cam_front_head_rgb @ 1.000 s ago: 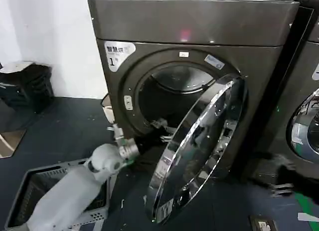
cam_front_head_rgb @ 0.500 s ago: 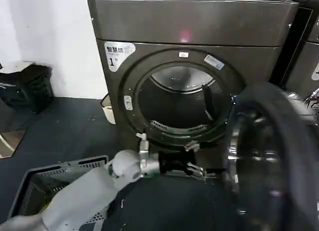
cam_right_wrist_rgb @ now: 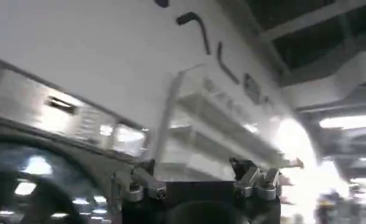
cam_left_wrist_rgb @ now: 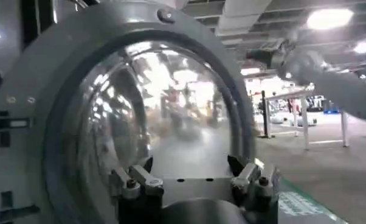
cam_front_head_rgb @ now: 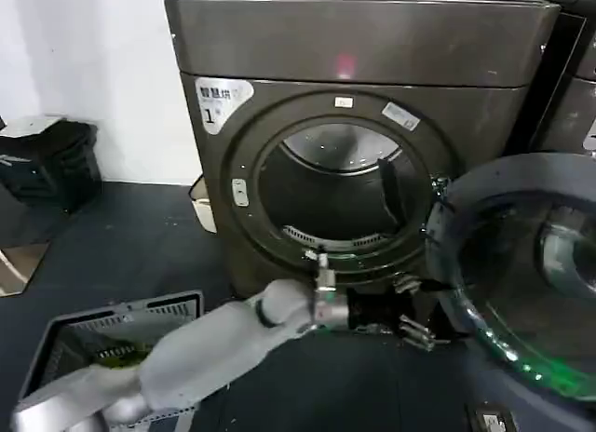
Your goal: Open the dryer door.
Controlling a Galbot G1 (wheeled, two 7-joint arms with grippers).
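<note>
a bronze-grey front-loading dryer marked "1" fills the middle of the head view and serves as the landmark here. its large round porthole dryer door, with a grey inner side and domed tinted glass, stands swung wide open to the right of the machine's round opening, its inner face turned toward the camera and its hinge edge beside the opening's right rim. the dark drum opening is fully exposed, with a dark paddle visible inside. the robot's left arm, pale grey and jointed, reaches in from below the dryer's lower left corner, and the left gripper sits just under the opening's lower rim, close to the door's lower left edge. in the left wrist view the left gripper has its two fingers spread apart with nothing between them, pointing at the door's glass dome (the glass carries reflections of a bright room). the right wrist view has the right gripper with its fingers likewise parted and empty, aimed up toward a white wall and ceiling lights. on the dark floor left of the dryer lies a grey slotted plastic laundry basket, and further left, against the white wall, a black bin.
</note>
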